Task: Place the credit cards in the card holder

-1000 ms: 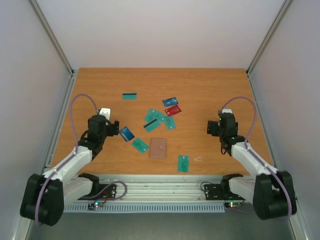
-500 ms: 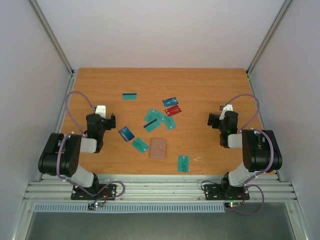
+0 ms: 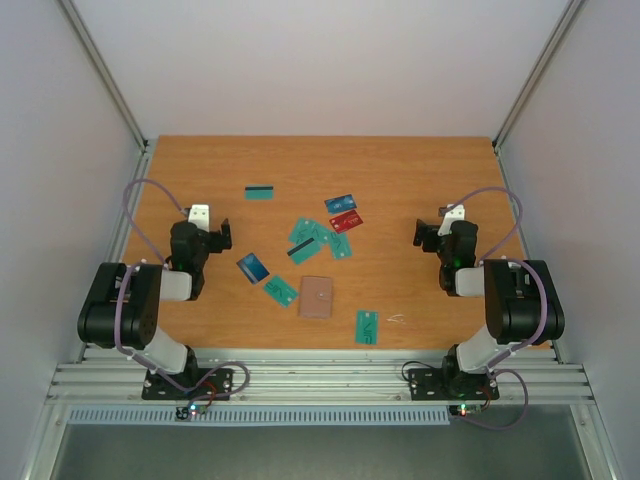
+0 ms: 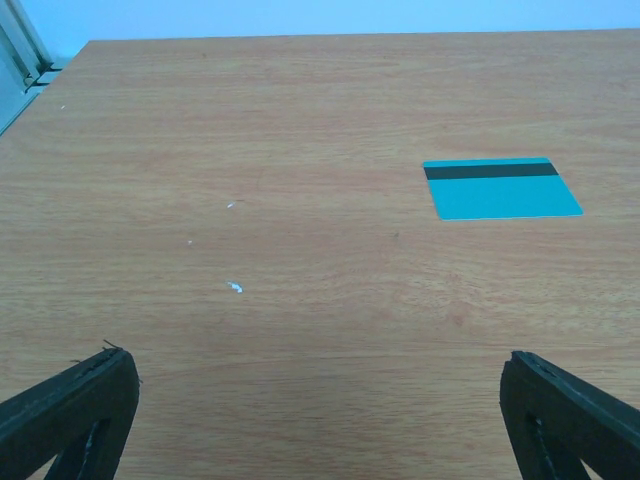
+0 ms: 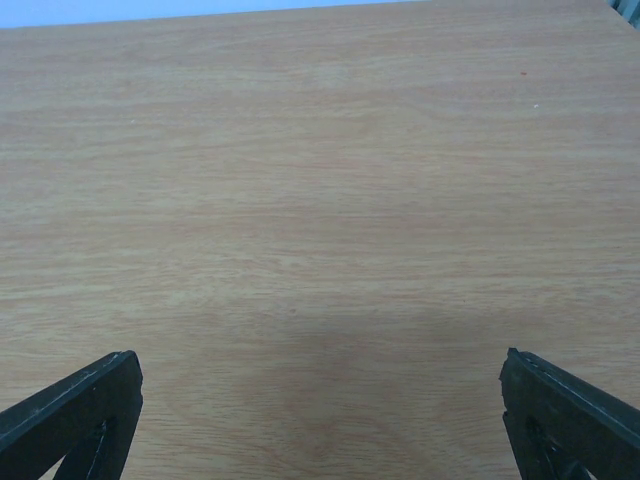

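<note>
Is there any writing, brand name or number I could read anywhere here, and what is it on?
None can be read.
The teal card with the dark stripe shows no print, even up close.
The other cards, such as the red card, are too small to read from above.
The card holder shows no lettering that can be made out.

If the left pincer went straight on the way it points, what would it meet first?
Mostly bare table. The left pincer is open, and the striped teal card lies ahead toward its right side, out of its path.
</note>
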Motion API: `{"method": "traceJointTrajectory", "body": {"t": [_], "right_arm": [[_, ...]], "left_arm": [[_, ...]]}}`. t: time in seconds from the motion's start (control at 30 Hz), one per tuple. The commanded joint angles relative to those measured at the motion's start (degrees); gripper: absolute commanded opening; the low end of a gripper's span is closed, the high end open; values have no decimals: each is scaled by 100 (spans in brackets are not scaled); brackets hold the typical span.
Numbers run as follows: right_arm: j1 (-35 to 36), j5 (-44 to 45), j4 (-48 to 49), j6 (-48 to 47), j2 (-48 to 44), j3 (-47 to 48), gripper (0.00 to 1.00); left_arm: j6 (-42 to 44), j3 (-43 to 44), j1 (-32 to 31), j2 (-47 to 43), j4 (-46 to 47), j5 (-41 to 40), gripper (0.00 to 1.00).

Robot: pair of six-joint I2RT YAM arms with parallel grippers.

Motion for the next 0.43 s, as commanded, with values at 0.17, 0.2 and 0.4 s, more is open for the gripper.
{"method": "traceJointTrajectory", "body": {"t": [0.17, 0.2, 0.4], "right_arm": [[0, -14, 240, 6, 15, 70, 98], [0, -13, 218, 11, 20, 83, 98], [0, -13, 324, 0, -28, 6, 99]], "left_arm": [[-56, 61, 29, 3, 570, 32, 99], [-53, 61, 25, -2, 568, 35, 99], [-53, 59, 26, 0, 569, 27, 99]]}}
